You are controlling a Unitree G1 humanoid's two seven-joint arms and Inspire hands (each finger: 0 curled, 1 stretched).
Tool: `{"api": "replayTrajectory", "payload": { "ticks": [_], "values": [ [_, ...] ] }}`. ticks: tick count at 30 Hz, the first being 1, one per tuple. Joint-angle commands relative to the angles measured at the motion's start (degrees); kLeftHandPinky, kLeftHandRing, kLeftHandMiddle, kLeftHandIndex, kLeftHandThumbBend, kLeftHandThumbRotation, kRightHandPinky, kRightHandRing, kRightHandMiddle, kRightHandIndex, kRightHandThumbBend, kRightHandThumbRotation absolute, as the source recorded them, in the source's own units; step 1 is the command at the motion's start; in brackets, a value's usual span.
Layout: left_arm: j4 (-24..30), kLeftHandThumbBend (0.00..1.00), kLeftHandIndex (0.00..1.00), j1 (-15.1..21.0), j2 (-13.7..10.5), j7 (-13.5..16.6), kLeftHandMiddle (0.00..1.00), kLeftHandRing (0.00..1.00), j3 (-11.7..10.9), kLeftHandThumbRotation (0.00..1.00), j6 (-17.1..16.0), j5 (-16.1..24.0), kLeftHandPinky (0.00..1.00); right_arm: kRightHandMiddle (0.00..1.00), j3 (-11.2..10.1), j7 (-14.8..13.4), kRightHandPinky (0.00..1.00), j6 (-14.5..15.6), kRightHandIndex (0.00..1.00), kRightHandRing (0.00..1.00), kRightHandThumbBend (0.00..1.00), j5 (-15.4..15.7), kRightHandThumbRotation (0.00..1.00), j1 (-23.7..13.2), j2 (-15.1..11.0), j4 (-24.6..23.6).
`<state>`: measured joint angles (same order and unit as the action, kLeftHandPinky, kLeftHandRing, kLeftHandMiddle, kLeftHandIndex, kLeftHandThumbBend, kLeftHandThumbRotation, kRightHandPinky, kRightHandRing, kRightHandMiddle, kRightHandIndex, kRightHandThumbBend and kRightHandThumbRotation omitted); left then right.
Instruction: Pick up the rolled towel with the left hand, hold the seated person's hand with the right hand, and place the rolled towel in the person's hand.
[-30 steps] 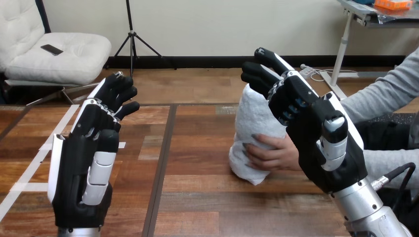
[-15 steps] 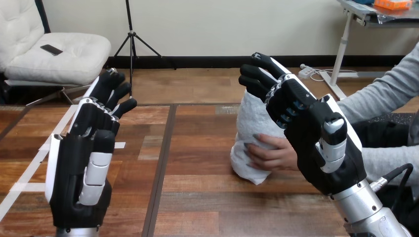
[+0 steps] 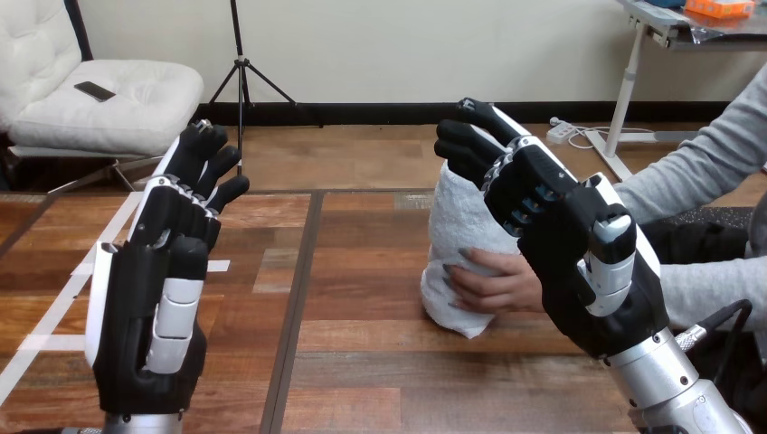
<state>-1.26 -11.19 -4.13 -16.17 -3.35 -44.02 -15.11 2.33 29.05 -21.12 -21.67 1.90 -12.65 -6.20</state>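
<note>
The white rolled towel (image 3: pixel 463 240) stands roughly upright on the wooden table (image 3: pixel 362 298), right of centre. The person's hand (image 3: pixel 496 282) wraps around its lower part, fingers across the front. My right hand (image 3: pixel 579 262) is raised in front of the person's hand and the towel's right side, fingers straight and pointing up-left, holding nothing; whether it touches the person's hand is hidden. My left hand (image 3: pixel 149 307) is lifted at the left, far from the towel, fingers relaxed and empty.
White tape lines (image 3: pixel 63 303) cross the table's left part. The person's grey-sleeved arms (image 3: pixel 696 172) come in from the right edge. Bare tabletop lies between my two hands.
Both hands have drifted slightly: the left hand a little to the left, the right hand a little left and down. The towel and the person's hand have stayed put.
</note>
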Motion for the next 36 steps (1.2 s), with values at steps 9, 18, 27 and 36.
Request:
{"api": "replayTrajectory", "payload": {
  "ticks": [9,18,27,36],
  "values": [
    [0.3,0.82,0.9,3.0,-1.0,-1.0,0.92,0.9,-0.4,0.9,-0.6,0.7,0.85,0.88,-0.8,0.5,0.94,-0.9,0.91,0.9,1.0,-2.0,1.0,-1.4,2.3,-1.3],
    [0.6,0.84,0.9,3.0,-1.1,-2.1,0.93,0.91,0.1,0.91,-0.2,-0.8,0.85,0.89,-1.2,1.9,0.93,-1.3,0.92,0.89,1.0,-3.4,1.0,-1.5,3.3,-0.4],
    [1.4,0.85,0.91,2.8,-1.1,-4.9,0.94,0.92,0.5,0.91,1.1,-4.8,0.89,0.91,-1.9,3.1,0.93,-1.5,0.92,0.9,1.0,-4.5,1.0,-1.8,3.9,0.2],
    [1.9,0.85,0.92,2.7,-0.9,-6.5,0.95,0.94,0.1,0.93,1.2,-6.0,0.91,0.92,-2.5,3.0,0.93,-1.4,0.92,0.91,1.0,-4.0,1.0,-1.7,4.5,0.1]
  ]
}}
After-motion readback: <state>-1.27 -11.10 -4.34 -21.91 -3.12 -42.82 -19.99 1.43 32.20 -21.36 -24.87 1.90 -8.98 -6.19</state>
